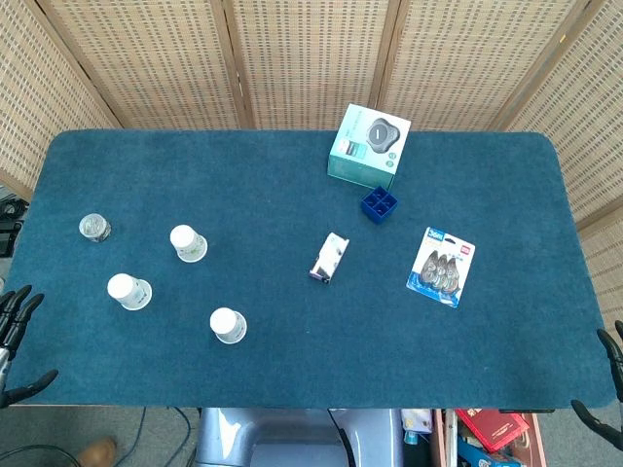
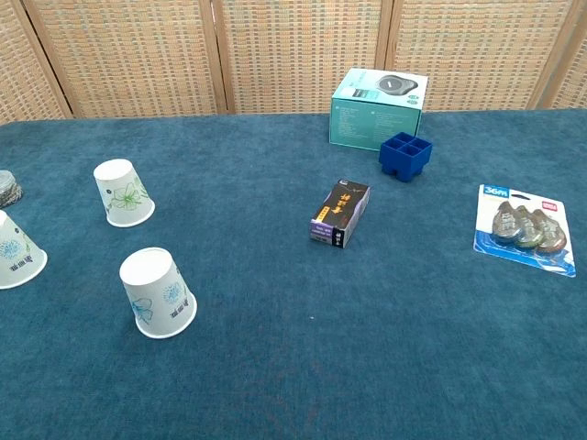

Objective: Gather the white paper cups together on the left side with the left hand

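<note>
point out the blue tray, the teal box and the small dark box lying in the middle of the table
blue tray [image 2: 405,156], chest view, on its gridded top
teal box [image 2: 377,109], chest view, on its front face
small dark box [image 2: 339,213], chest view, on its printed upper face

A deep blue-green cloth [image 1: 292,195] with a matt, slightly fuzzy nap is covering the whole table. Three white paper cups [image 2: 124,192] [image 2: 158,293] [image 2: 14,252] with pale printed flowers are looking smooth and dull. The teal cardboard box [image 2: 378,108] is showing a light sheen, and the small dark cardboard carton [image 2: 339,213] is looking glossy. The small blue divided tray [image 2: 405,156] is looking like hard smooth plastic. The flat blister pack [image 2: 525,229] is shining (clear plastic over a blue card). Behind, the folding screens [image 2: 293,55] are showing rough woven cane in wooden frames.
</note>
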